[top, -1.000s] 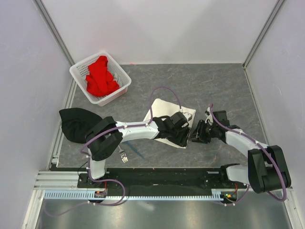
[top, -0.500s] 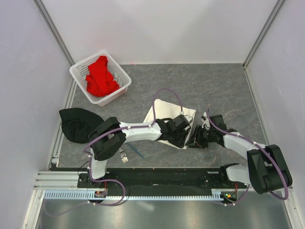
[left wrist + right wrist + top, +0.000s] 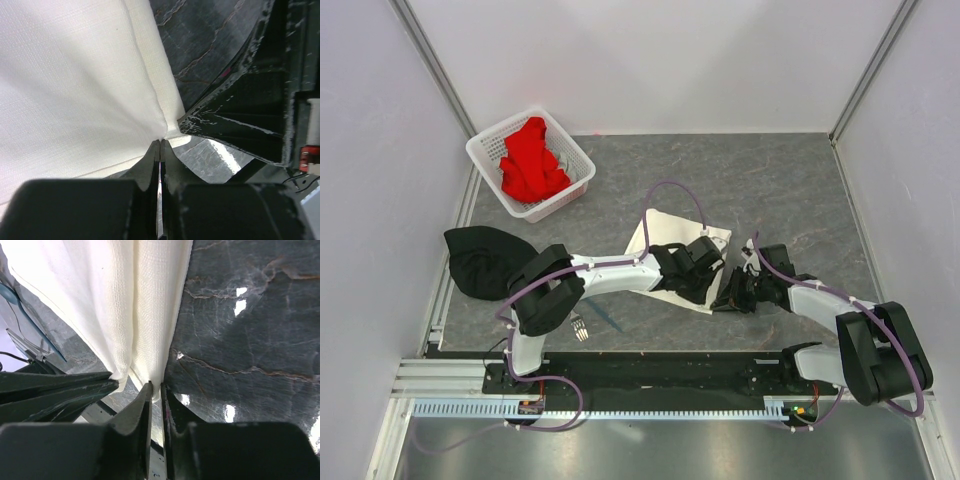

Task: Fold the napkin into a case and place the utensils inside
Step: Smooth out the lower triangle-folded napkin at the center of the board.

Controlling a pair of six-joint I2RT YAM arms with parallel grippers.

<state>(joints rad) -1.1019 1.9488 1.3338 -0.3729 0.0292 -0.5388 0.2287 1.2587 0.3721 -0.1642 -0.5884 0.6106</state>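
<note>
The large cream-white fabric napkin (image 3: 660,228) is lying in the middle of the grey marbled counter (image 3: 770,180), with its near right corner gathered in my grasp. My left fingers (image 3: 150,165) are clenching tight on that corner, and my right fingers (image 3: 137,410) are pinching the bunched edge just beside them. The thin silver metal fork (image 3: 579,326) and slim blue plastic spoon (image 3: 609,321) are lying near my left base. Farther left, a black cloth (image 3: 480,260) and a white perforated basket (image 3: 480,148) holding a red cloth (image 3: 530,160) are sitting.
</note>
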